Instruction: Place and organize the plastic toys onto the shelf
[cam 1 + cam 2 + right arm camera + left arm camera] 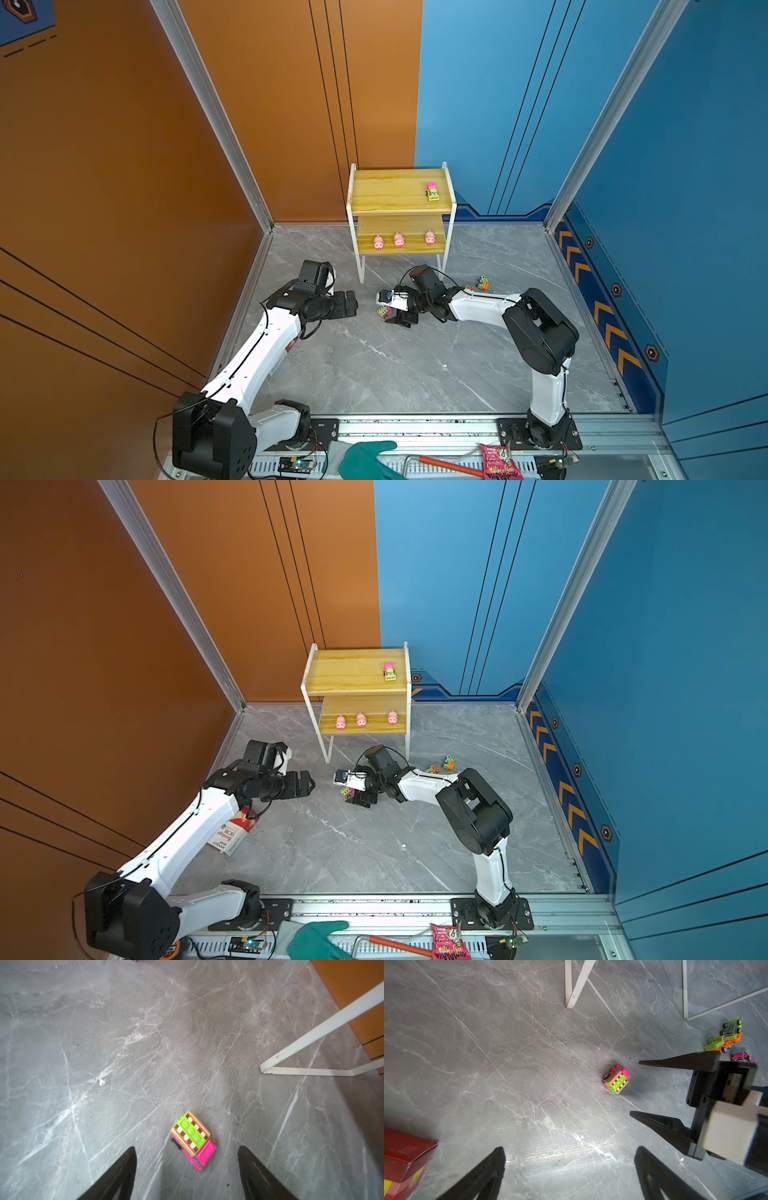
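A: Left pincer (570, 1149)?
B: Spread wide, nothing in it, over the grey marbled bench (395, 374).
A: Right pincer (634, 1087)?
B: Fingers apart too, not gripping. Small pink-and-green plastic truck w/ dotted orange load (193, 1140) lies on the bench just off its tips, in front of the two-tier wooden shelf w/ white frame (395, 195).
A: What's on the shelf?
B: Top board: one pink-green toy truck (432, 192), nr right end. Lower board: three tiny pink plastic pigs (399, 240) in a row. Three more neon trucks (724, 1043) bunched on the bench by the right arm.
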Action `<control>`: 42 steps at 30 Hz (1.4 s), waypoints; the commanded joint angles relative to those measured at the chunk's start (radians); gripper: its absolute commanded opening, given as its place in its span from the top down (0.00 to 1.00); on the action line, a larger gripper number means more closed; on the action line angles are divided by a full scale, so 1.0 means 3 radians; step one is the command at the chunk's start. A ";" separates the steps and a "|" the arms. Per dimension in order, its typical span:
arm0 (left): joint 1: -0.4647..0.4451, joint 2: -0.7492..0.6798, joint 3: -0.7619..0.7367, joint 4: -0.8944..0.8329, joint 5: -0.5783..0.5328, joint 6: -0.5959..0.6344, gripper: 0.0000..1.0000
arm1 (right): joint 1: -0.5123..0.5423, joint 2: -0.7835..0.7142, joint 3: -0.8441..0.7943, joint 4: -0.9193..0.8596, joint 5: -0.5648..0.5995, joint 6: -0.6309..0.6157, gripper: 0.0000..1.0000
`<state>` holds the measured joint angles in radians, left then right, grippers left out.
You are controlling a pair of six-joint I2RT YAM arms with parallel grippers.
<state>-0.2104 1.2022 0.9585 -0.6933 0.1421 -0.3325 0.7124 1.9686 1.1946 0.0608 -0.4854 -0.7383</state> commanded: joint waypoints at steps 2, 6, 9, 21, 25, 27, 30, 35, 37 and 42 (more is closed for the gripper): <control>0.0069 0.0087 0.0089 -0.0145 0.0206 0.0169 0.02 | -0.0012 0.0128 0.0162 -0.0277 0.0151 -0.0236 0.23; 0.0102 0.0095 0.0032 -0.0063 0.0257 0.0189 0.02 | -0.0012 0.0249 0.0289 -0.0297 0.0259 -0.0252 0.23; 0.0146 0.0074 -0.0023 -0.0014 0.0313 0.0189 0.02 | -0.0012 0.0328 0.0384 -0.0298 0.0295 -0.0250 0.22; 0.0251 0.0047 -0.0066 0.0056 0.0423 0.0194 0.00 | -0.0012 0.0607 0.0734 -0.0599 0.0232 -0.0297 0.30; 0.0288 0.0042 -0.0074 0.0072 0.0455 0.0188 0.00 | -0.0012 0.0602 0.0733 -0.0639 0.0193 -0.0300 0.40; 0.0297 0.0033 -0.0079 0.0079 0.0460 0.0188 0.00 | -0.0008 0.0597 0.0723 -0.0656 0.0210 -0.0331 0.42; 0.0313 0.0024 -0.0090 0.0094 0.0479 0.0181 0.01 | 0.0008 0.0599 0.0721 -0.0669 0.0227 -0.0359 0.48; 0.0323 -0.0002 -0.0101 0.0097 0.0479 0.0178 0.01 | 0.0010 0.0577 0.0713 -0.0671 0.0243 -0.0333 0.56; 0.0324 -0.0009 -0.0106 0.0102 0.0479 0.0173 0.01 | 0.0010 0.0565 0.0706 -0.0673 0.0233 -0.0315 0.59; 0.0328 -0.0017 -0.0105 0.0100 0.0479 0.0168 0.01 | 0.0029 0.0514 0.0688 -0.0673 0.0238 -0.0267 0.66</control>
<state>-0.1230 1.2137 0.9367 -0.6647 0.2665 -0.2871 0.7120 2.1246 1.4017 -0.1047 -0.4164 -0.8341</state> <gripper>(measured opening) 0.990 0.346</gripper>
